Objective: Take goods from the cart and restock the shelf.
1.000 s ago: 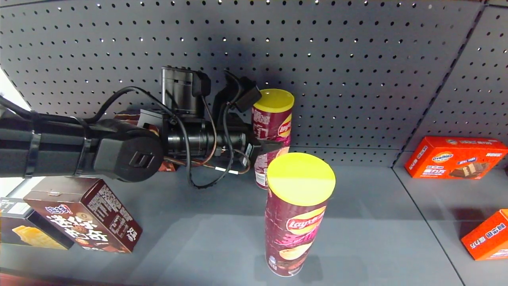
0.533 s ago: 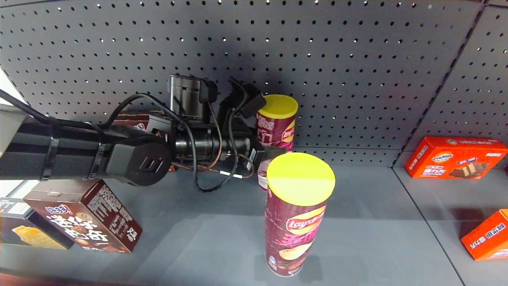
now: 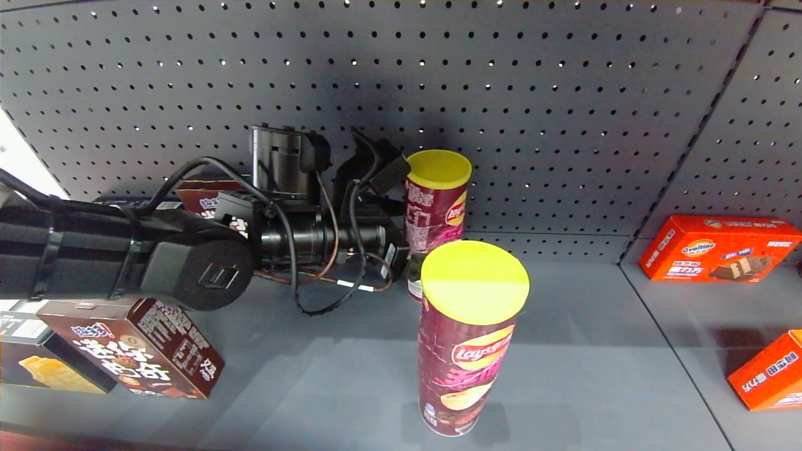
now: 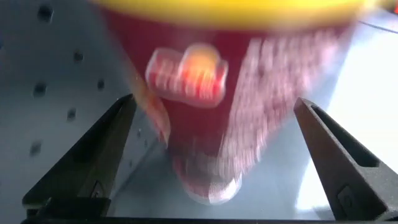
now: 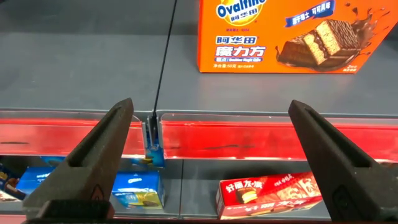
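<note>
Count, head view: we log two chip cans, maroon with yellow lids; two brown boxes; two black boxes; two orange boxes.

The rear chip can [image 3: 437,207] stands upright on the shelf [image 3: 595,376], close to the pegboard [image 3: 564,94]. The front chip can [image 3: 467,341] stands upright nearer the shelf's front, and its lid covers part of the rear can's foot from the head camera.

The near brown box [image 3: 135,347] sits at the shelf's left front, with one black box [image 3: 37,366] just beside it at the left edge. The far brown box [image 3: 210,200] is partly hidden behind the left arm. The rear orange box [image 3: 717,247] lies at the right by the pegboard. The front orange box [image 3: 767,369] is at the right edge.

Left gripper [image 4: 214,102]: jaws spread wide and released, one on each side of the rear chip can. We cannot tell whether either jaw touches its wall.

Right gripper [image 5: 210,106]: jaws spread wide, holding nothing. They face a red edge strip [image 5: 249,137], with an orange carton [image 5: 273,34] above it and a blue pack [image 5: 134,190] and a red box [image 5: 270,193] below.

Labels, print not transcribed: both cans carry a round red-and-yellow logo. The near brown box has large white characters. The orange boxes and the carton show an oval logo and a chocolate wafer picture.
</note>
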### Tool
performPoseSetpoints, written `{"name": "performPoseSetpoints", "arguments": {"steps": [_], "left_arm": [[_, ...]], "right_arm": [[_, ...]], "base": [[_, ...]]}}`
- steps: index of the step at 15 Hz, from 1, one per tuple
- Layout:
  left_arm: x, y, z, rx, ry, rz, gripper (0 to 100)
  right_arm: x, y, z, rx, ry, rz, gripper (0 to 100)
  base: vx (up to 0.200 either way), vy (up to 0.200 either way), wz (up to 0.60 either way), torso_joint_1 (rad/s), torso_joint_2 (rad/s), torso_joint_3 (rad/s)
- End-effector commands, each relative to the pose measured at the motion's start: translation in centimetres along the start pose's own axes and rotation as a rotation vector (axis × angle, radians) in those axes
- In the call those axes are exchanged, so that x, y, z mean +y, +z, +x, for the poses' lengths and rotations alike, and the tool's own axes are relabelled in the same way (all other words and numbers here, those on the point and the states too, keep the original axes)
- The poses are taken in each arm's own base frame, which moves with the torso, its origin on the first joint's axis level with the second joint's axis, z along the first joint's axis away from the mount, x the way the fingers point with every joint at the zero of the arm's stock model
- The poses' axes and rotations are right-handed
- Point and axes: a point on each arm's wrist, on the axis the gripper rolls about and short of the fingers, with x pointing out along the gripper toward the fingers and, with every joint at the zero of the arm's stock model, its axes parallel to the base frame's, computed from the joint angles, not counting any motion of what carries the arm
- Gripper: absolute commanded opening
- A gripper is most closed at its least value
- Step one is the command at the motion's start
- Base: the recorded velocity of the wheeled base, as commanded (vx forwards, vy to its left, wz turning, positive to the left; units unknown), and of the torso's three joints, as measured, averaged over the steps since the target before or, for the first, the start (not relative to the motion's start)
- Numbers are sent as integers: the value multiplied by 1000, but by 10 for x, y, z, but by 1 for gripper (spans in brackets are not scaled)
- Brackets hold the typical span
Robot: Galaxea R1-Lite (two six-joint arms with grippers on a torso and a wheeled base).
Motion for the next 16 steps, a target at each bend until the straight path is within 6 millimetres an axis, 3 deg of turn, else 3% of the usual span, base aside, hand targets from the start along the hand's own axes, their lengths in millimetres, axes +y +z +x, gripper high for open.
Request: {"name": "performPoseSetpoints", "arguments": {"steps": [1, 6, 16], "left_arm": [[-7, 3, -27, -3, 23, 0, 100], [-12, -10, -47, 9, 74, -6, 100], [-6, -26, -32, 114, 249, -21, 100]], "right_arm": [[0, 0, 0, 2, 0, 0, 100], [0, 0, 0, 2, 0, -1, 100], [0, 0, 0, 2, 0, 0, 100]], "base": [[0, 0, 0, 0, 0, 0], [0, 0, 0, 0, 0, 0], [0, 0, 0, 0, 0, 0]]}}
